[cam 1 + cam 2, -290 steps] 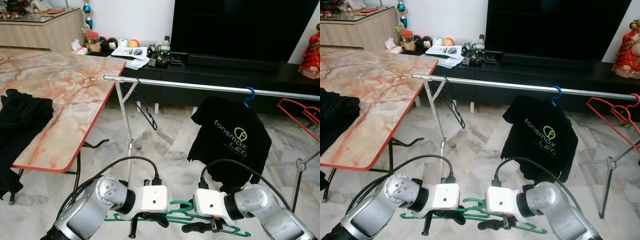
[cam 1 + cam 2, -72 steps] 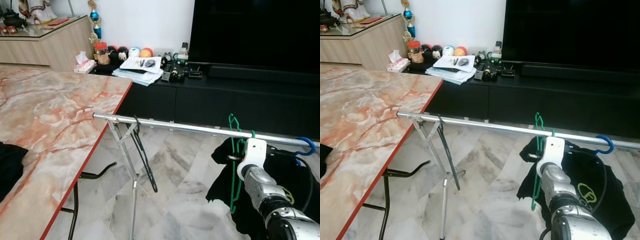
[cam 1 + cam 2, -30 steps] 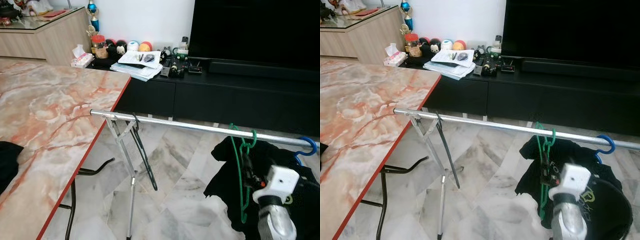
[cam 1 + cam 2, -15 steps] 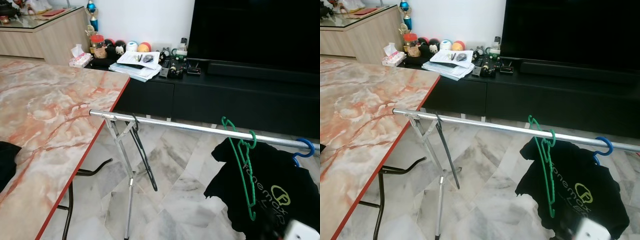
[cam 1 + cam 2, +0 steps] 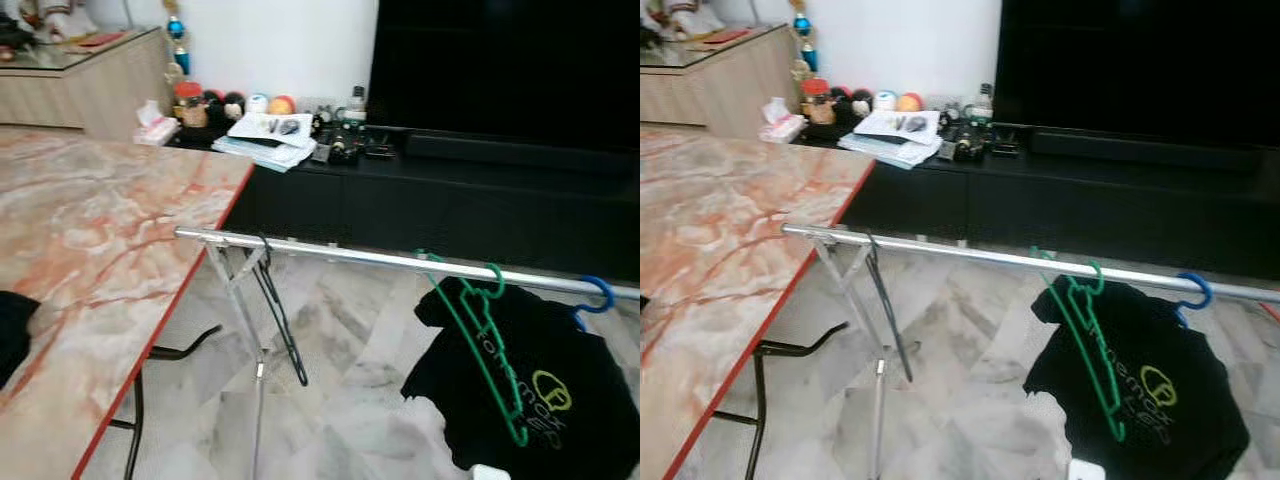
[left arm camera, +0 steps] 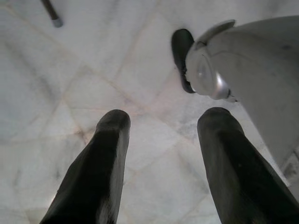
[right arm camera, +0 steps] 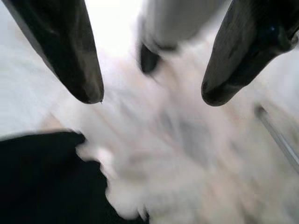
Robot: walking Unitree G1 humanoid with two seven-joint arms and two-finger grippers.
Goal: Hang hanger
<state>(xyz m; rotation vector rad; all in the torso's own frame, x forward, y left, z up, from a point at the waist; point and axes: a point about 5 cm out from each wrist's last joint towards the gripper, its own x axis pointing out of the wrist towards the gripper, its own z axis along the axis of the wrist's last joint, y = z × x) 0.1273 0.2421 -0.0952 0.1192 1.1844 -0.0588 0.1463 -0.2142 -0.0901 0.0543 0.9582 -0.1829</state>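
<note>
One green hanger (image 5: pixel 480 345) hooked on silver rail (image 5: pixel 340 255), right of centre, beside black t-shirt (image 5: pixel 545 390). Left gripper (image 6: pixel 161 154) and right gripper (image 7: pixel 149 60) fingers spread, empty, over floor.

Along the silver metal rail (image 5: pixel 380 260), the centre stretch is bare between the thin black wire hanger (image 5: pixel 282 325) at left and the green plastic hanger (image 5: pixel 480 340) at right; lower right is blocked by the black printed T-shirt (image 5: pixel 545 390), left by the marble-patterned tabletop (image 5: pixel 90 240)
</note>
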